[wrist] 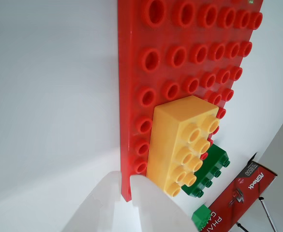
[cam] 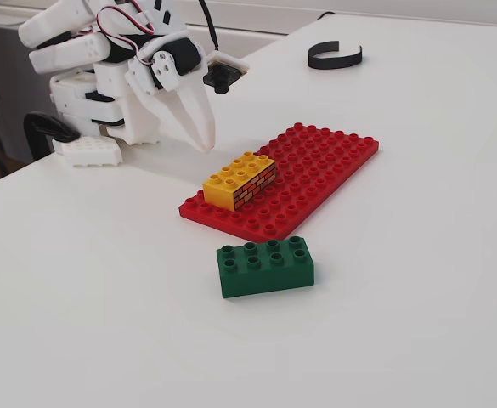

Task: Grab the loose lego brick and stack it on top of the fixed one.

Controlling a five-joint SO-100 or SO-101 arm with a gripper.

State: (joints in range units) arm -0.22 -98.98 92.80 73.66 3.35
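While the white gripper hangs with fingers together, the green brick lies loose beside a red box reading "ASRock PHANTOM".

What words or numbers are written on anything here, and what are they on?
"ASRock", read sideways, on the red and black cardboard box at the lower right corner of the wrist view.
"PHA..." in larger letters on the same box, cut off by the picture's edge.
Smaller print beside "ASRock" is too blurred to read.
The yellow-topped brick, dark green plastic brick, red studded baseplate and white gripper show no readable text.
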